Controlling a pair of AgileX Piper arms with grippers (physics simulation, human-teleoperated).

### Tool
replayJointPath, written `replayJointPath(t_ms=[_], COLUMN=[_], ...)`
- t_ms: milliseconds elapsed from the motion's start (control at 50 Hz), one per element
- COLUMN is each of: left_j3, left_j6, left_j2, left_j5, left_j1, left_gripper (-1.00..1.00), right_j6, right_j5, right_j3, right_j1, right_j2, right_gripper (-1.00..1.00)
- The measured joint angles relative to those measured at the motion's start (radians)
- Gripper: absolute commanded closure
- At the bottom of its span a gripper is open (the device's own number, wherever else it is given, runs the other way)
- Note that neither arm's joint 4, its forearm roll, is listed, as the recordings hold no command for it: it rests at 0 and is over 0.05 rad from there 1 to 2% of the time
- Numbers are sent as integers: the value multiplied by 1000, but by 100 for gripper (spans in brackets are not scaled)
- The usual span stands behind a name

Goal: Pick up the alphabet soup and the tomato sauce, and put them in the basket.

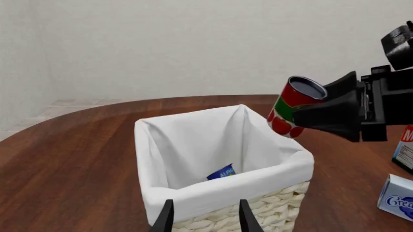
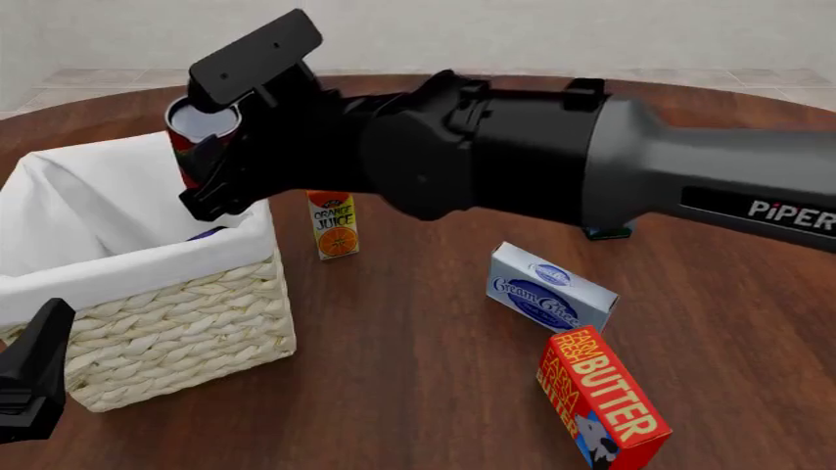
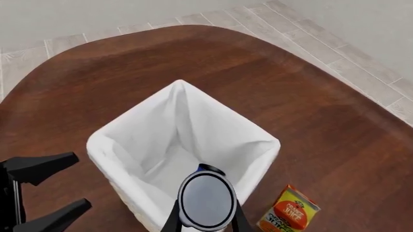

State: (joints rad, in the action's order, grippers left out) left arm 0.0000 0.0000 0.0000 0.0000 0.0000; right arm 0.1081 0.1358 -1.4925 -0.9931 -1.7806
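The tomato sauce (image 1: 291, 104), a red can with a green band and dark top, hangs tilted over the right edge of the basket (image 1: 226, 192), with my right gripper (image 1: 298, 115) shut on it. In the front view the tomato sauce (image 2: 196, 132) is above the basket's (image 2: 170, 323) right rim. The right wrist view looks down on its top (image 3: 206, 200) over the white liner (image 3: 96, 142). The alphabet soup (image 1: 221, 172) lies inside the basket, only a bit of blue label showing. My left gripper (image 1: 205, 212) is open at the basket's near side.
An orange juice carton (image 2: 333, 223) stands just right of the basket. A blue cream cheese box (image 2: 549, 289) and a red butter box (image 2: 604, 399) lie further right and nearer. The right arm (image 2: 523, 157) spans the table's middle.
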Motion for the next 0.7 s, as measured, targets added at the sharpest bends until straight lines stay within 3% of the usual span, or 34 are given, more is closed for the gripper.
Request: replayJointPath(t_ms=[700], left_j3=[0], left_j6=[0], left_j2=[0], left_j5=[0], left_j1=[0], left_gripper=[-100], right_j6=[-7], right_j5=[0], right_j3=[-73], right_j1=[-15], right_j2=[-90], right_gripper=[100])
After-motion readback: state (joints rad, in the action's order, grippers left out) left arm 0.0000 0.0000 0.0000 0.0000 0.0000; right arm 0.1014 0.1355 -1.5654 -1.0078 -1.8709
